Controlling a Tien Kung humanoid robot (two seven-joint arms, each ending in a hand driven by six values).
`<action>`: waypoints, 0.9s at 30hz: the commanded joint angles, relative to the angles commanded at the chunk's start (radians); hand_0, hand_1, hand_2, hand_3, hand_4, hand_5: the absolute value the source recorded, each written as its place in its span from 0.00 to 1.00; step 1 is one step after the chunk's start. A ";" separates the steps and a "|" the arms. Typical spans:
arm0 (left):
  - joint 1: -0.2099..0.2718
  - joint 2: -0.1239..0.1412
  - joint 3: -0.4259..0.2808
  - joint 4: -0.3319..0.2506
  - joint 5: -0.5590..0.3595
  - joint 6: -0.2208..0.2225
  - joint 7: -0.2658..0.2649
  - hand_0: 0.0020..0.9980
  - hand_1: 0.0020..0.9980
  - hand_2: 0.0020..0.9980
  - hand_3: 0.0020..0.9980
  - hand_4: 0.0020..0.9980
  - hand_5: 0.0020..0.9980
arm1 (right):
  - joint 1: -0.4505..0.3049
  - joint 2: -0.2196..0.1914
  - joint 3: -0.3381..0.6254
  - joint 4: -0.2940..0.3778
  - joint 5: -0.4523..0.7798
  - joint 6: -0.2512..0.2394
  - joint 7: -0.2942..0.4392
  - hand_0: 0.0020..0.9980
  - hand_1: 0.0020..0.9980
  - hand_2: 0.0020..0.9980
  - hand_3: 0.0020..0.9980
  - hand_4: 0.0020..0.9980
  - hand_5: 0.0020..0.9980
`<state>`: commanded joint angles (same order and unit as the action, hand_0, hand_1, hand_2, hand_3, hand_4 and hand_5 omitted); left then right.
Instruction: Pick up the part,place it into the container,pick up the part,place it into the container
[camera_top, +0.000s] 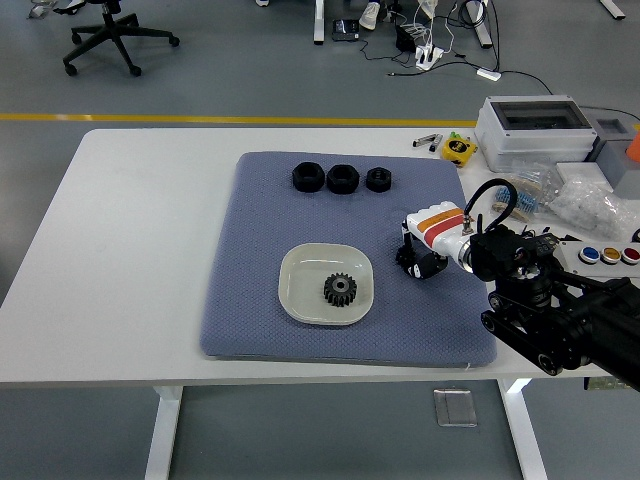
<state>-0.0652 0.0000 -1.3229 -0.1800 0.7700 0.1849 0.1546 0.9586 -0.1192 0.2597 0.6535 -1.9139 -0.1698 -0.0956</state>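
Worktop: the wide white worktop (140, 260) carried everything I dealt with.
Mat: a blue-grey textured fabric mat (260, 220) lay across the worktop's middle, running down close to its near edge.
My right arm: it reached in from the right edge, low over the mat's right side.
Container: a shallow cream square dish with rounded corners (300, 272) sat on the near half of the mat.
My right hand (424, 254): white-backed with an orange and red stripe, its black fingers (437, 266) were curled down around a small black part (408, 256); I could not tell whether that part was off the mat.
Part in the container: a black toothed metal gear (340, 290) lay flat inside the dish, right of its centre.
Other parts: three black round nut-like pieces (342, 178) stood in a row on the mat's far side, apart from each other.
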 joint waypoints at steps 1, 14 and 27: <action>0.000 0.000 0.000 0.000 0.000 0.000 0.000 0.87 0.84 0.86 0.61 0.57 0.69 | 0.000 -0.001 0.000 -0.001 0.001 -0.001 -0.001 0.40 0.53 0.58 0.50 0.85 0.41; 0.003 0.000 -0.007 0.000 0.008 0.000 0.001 0.87 0.84 0.86 0.61 0.56 0.68 | -0.008 -0.003 0.002 -0.003 0.065 0.007 0.006 0.24 0.38 0.50 0.50 0.72 0.62; 0.005 0.000 -0.006 0.000 0.006 -0.001 0.002 0.87 0.84 0.86 0.61 0.56 0.68 | -0.002 -0.012 0.010 0.008 0.088 0.001 0.012 0.22 0.35 0.49 0.49 0.70 0.65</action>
<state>-0.0606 0.0000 -1.3287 -0.1800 0.7759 0.1840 0.1561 0.9571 -0.1312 0.2698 0.6615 -1.8263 -0.1685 -0.0838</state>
